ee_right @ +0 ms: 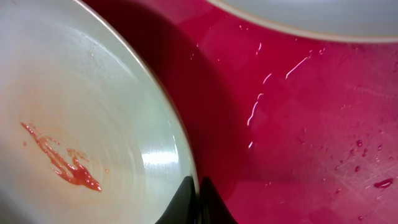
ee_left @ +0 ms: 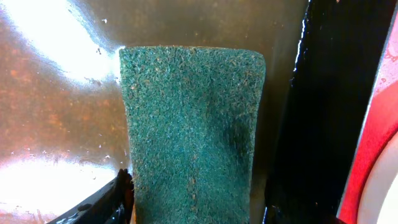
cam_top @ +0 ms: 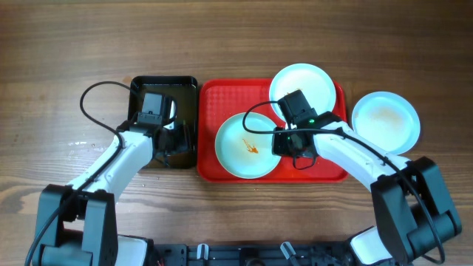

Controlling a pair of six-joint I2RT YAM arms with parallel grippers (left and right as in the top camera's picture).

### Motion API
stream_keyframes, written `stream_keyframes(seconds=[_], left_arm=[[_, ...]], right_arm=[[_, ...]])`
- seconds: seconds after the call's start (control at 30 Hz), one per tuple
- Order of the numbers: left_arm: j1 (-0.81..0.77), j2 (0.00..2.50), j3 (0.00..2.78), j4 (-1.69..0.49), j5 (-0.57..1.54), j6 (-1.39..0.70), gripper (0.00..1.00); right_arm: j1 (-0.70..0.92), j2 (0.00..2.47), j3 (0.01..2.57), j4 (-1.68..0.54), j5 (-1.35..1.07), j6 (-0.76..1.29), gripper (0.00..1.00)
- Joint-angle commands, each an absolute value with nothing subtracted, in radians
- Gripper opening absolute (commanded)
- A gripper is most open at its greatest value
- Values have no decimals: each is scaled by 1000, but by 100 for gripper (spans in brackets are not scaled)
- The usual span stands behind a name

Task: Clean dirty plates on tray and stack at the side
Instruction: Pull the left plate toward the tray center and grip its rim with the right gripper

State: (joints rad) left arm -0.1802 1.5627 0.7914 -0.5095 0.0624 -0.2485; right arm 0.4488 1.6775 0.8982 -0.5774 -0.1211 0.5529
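The right claw [ee_right: 198, 200] grips the smeared plate [ee_right: 81, 93] by its rim.

Three plates: a smeared plate [cam_top: 247, 145] and a second plate [cam_top: 303, 87] on the red tray [cam_top: 214, 96], and a third plate [cam_top: 385, 122] on the table [cam_top: 59, 44] right of it. One red tray. One black tray [cam_top: 164, 80] and one green sponge [ee_left: 189, 130], both left of the red tray. Two robot arms [cam_top: 118, 162] [cam_top: 355, 151].
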Motion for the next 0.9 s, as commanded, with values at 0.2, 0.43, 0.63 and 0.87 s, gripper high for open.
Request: stream_keyframes(seconds=[0.2, 0.43, 0.63, 0.87], left_arm=[[-175, 1572, 788, -385, 73, -247, 63], [-175, 1633, 788, -385, 74, -247, 42], [-175, 1640, 788, -381, 70, -247, 4], [-175, 1564, 793, -377, 70, -247, 4]], right_arm=[[451, 1664, 894, -551, -80, 496, 4], [451, 1664, 892, -548, -92, 496, 5], [451, 1664, 892, -547, -105, 496, 5], [451, 1664, 892, -542, -105, 496, 6]])
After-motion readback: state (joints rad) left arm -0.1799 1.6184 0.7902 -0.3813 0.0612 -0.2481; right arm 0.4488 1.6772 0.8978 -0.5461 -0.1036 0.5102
